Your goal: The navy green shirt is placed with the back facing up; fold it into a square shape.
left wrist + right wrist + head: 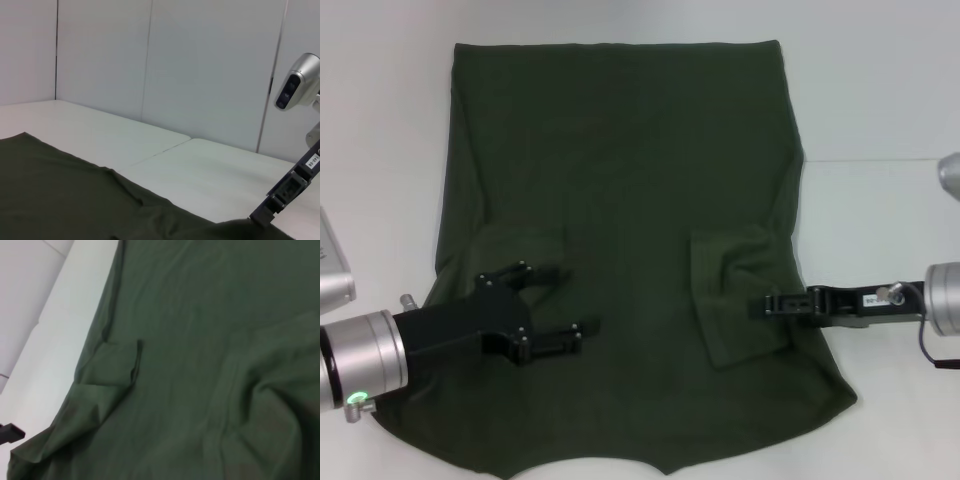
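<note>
The navy green shirt (620, 170) lies flat on the white table, plain side up, with both sleeves turned inward onto the body. My left gripper (563, 303) hovers open just inside the folded left sleeve (515, 250), nothing between its fingers. My right gripper (757, 305) reaches in from the right and is open, its tip on the wrinkled folded right sleeve (735, 280). In the left wrist view the cloth (75, 195) rises slightly to meet the right gripper's tip (260, 218). The right wrist view shows the shirt (200, 340) and its folded left sleeve (112, 367).
The white table (880, 100) shows bare around the shirt, with a seam (870, 160) running across on the right. The shirt's neck edge reaches the near edge of the head view. White wall panels (150, 60) stand behind the table.
</note>
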You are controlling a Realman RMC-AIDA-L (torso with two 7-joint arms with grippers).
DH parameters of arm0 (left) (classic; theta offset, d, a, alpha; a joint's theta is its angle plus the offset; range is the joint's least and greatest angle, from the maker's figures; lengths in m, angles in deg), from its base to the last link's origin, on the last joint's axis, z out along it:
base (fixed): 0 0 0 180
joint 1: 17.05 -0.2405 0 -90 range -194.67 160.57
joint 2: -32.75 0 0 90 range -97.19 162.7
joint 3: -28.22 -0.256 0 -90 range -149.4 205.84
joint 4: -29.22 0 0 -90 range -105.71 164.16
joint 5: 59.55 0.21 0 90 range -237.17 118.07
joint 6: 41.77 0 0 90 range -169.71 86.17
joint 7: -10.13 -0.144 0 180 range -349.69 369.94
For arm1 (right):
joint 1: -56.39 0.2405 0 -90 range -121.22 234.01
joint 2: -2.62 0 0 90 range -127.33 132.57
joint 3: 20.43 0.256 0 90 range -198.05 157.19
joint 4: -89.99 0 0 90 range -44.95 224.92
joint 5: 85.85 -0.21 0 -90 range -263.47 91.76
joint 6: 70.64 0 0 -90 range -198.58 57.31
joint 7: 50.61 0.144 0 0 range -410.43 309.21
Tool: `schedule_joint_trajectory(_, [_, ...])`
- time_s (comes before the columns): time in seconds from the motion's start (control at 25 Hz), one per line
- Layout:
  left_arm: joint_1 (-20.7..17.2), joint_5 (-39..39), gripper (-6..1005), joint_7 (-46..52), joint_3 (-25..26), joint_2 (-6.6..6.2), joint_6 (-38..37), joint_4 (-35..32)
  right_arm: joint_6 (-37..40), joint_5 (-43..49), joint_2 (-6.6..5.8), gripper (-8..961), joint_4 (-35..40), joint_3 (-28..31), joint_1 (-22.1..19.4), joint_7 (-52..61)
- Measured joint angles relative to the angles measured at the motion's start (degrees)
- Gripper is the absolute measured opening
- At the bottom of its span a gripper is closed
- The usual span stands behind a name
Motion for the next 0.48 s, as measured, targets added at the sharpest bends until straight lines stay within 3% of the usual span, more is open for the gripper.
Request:
schedule_joint_trajectory(0.24, [-0.49, -0.01, 922, -0.11, 2.78, 0.01, 0.41, 0.05, -0.24, 0.18, 1.06, 912, -0.13, -0.11, 1.0, 0.07])
schedule_joint_trajectory(0.48, [-0.61, -0.06, 922, -0.29, 4.91, 0.02, 0.4, -0.03, -0.37, 0.19, 1.36, 911, -0.15, 0.03, 1.0, -0.04])
